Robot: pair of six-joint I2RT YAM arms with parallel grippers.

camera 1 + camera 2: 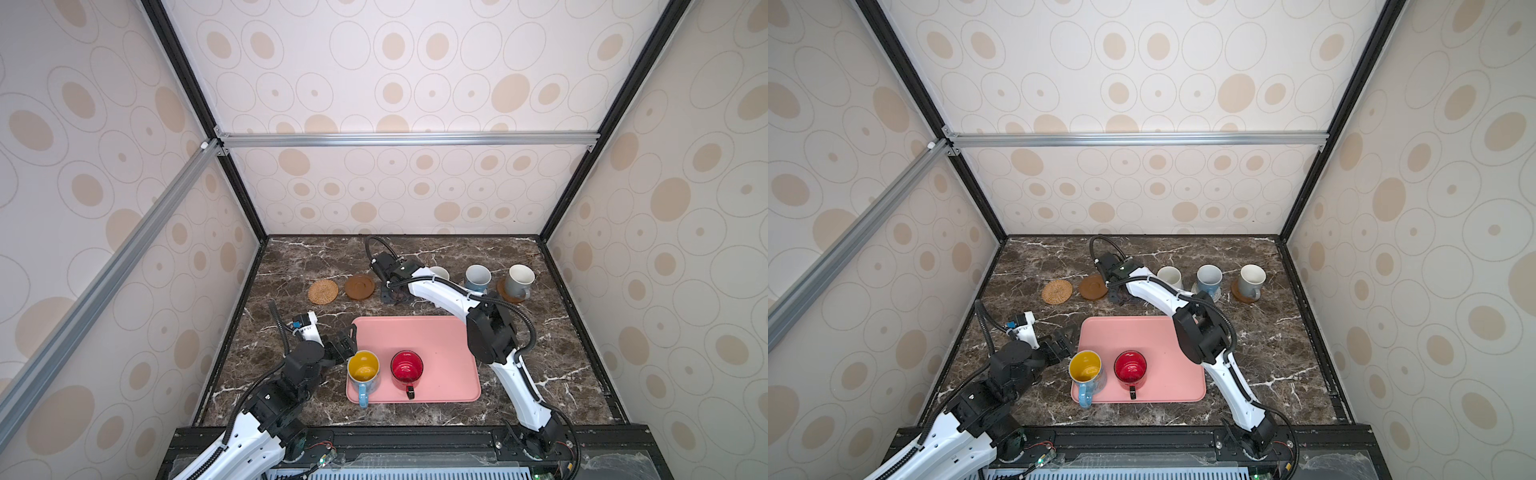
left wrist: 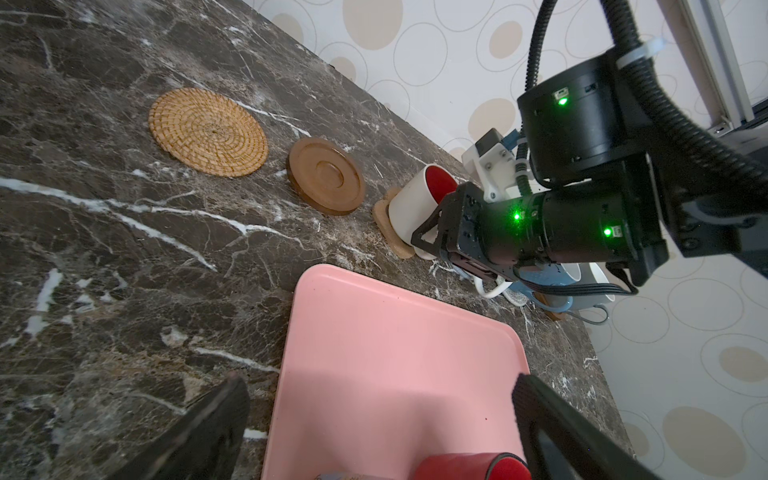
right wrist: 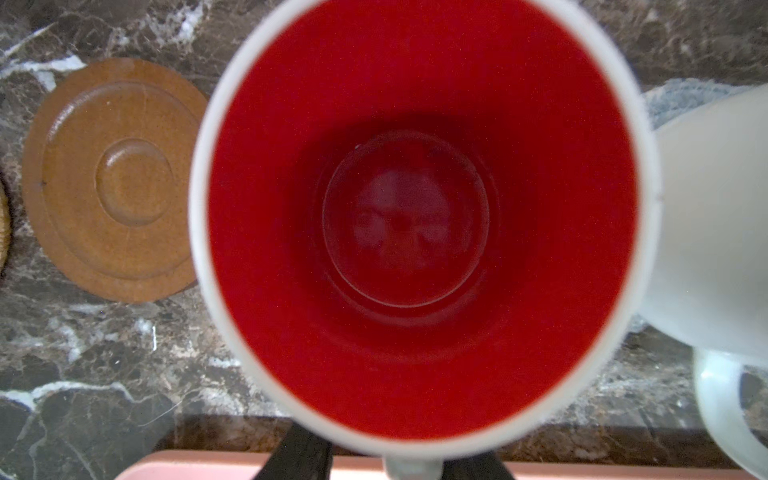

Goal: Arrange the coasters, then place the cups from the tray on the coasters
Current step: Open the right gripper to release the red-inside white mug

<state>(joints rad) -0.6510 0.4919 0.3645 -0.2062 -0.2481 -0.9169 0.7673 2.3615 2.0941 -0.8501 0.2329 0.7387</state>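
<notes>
The white cup with red inside (image 2: 411, 208) stands on the brown paw-shaped coaster (image 2: 381, 217), at 12 o'clock of the pink rectangular tray (image 1: 440, 345), its handle pinched by the right gripper (image 3: 390, 464). The left gripper (image 1: 348, 341) gapes wide at the tray's 9 o'clock edge.

The tray's (image 1: 449, 353) right half is bare; a yellow-lined cup (image 1: 363, 368) and a red cup (image 1: 407, 367) fill its front left corner. The right arm (image 1: 490, 328) slants over its back right corner. Along the table's (image 1: 573, 365) back edge, the rattan coaster (image 1: 323, 291) and wooden coaster (image 1: 359, 286) lie uncovered; the red-lined cup (image 2: 415, 208), white cup (image 1: 1169, 276), blue cup (image 1: 1209, 277) and grey cup (image 1: 1252, 278) block the rest.
</notes>
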